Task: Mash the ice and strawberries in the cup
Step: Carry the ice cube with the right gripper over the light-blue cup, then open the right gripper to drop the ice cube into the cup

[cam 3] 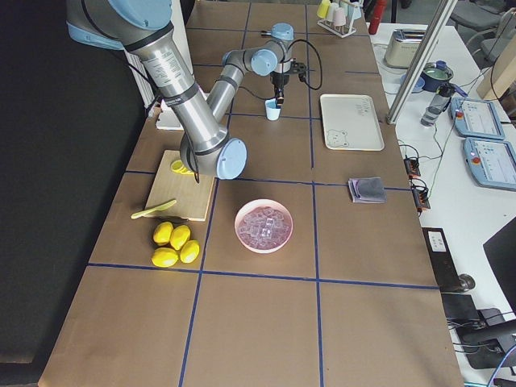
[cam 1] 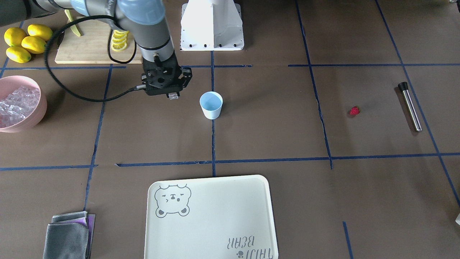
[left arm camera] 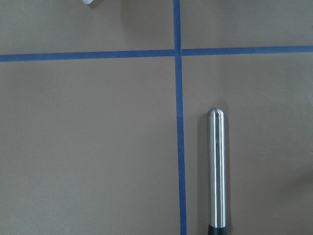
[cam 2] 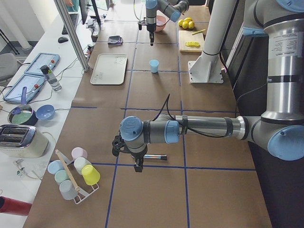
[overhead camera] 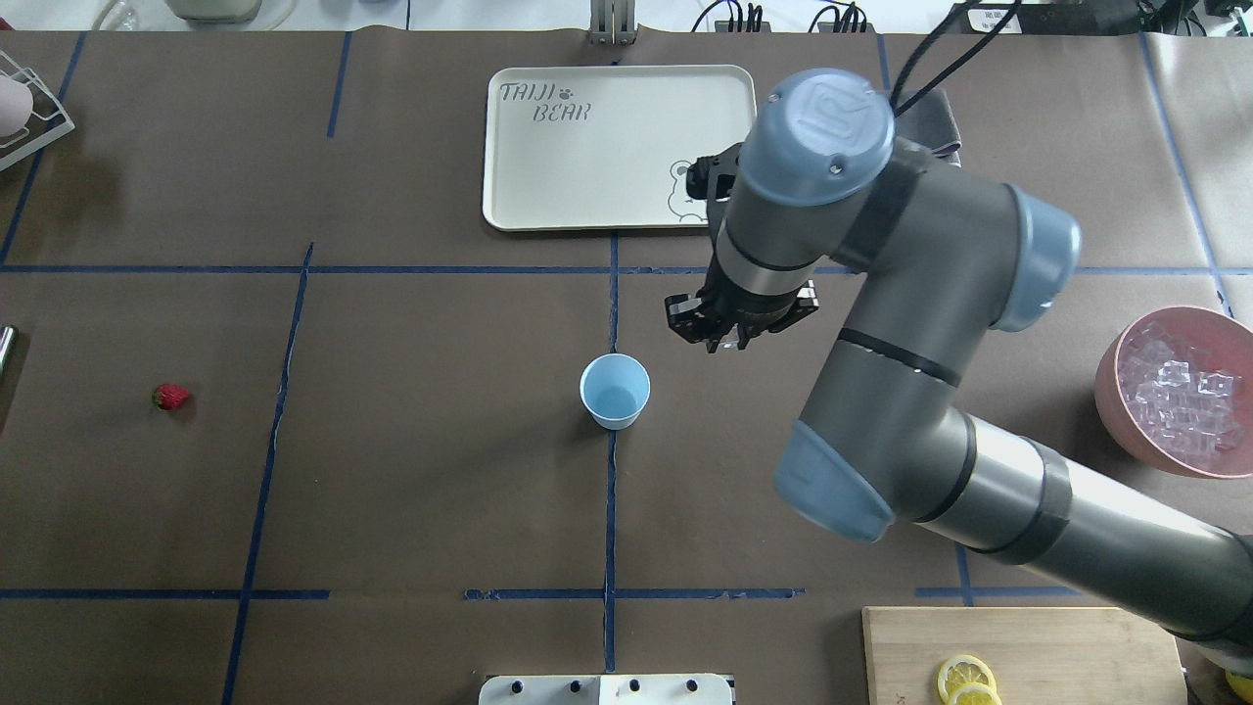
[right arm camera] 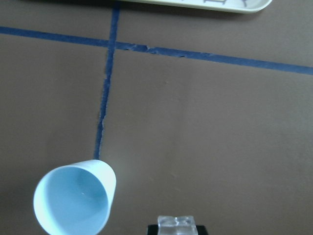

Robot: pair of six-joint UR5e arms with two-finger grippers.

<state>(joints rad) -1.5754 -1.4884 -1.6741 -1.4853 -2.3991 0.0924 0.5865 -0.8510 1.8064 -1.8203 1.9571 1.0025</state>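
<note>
The right gripper (cam 1: 174, 95) points down with its fingers drawn in to a narrow gap, pinching one clear ice cube (cam 1: 174, 95) between the tips. It hangs above the brown table just beside the cup (cam 1: 211, 105), not over its mouth. The cup stands upright on a blue tape line at the middle of the table. The strawberry (cam 1: 354, 110) lies on the table well apart from the cup, near a metal rod (cam 1: 410, 107) with a black end. More ice fills a pink bowl (cam 1: 42, 108) on the far side of the cup from the strawberry.

In the right wrist view the cube sits at the bottom edge, its lower part cut off, and the fingers show only as dark corners. From overhead the arm's wrist covers most of the gripper. The left gripper (cam 2: 137, 167) shows only in the left side view, above the rod; whether it is open I cannot tell.
</note>
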